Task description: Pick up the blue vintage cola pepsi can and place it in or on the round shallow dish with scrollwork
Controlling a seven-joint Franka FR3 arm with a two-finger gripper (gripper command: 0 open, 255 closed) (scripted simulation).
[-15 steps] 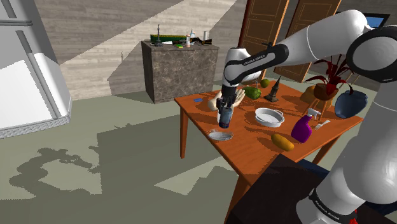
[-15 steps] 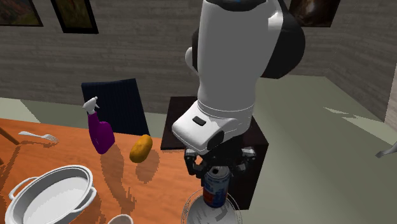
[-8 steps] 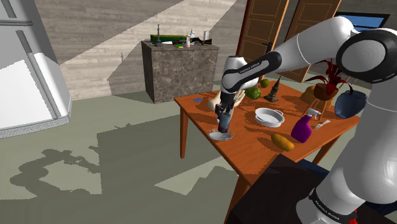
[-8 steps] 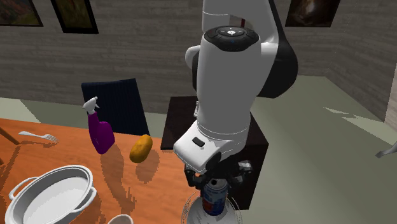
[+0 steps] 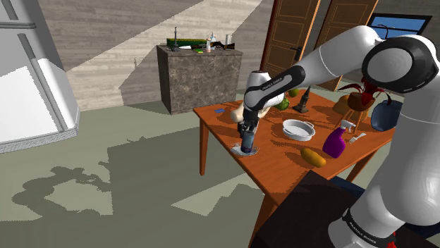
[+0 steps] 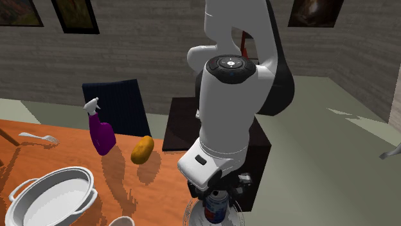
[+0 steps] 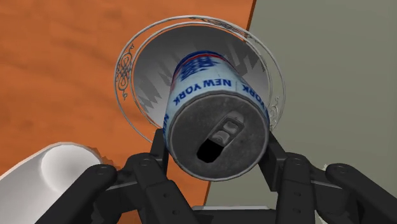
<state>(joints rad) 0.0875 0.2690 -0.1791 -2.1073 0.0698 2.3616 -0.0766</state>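
1. Clasping the blue can (image 7: pixel 213 95) on both sides, our claw (image 7: pixel 216 151) holds it upright.
2. We see the can over the middle of the scrollwork dish (image 7: pixel 127 63).
3. The dish sits near the edge of the orange table (image 7: pixel 57 57).

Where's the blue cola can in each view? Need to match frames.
Shoulder view: blue cola can under the gripper, near the table edge on the shoulder view's left.
Second exterior view: bottom edge, near the middle, below the white arm.
Wrist view: lid facing the camera, clasped by the gripper.
Shared landmark: the round dish beneath it.
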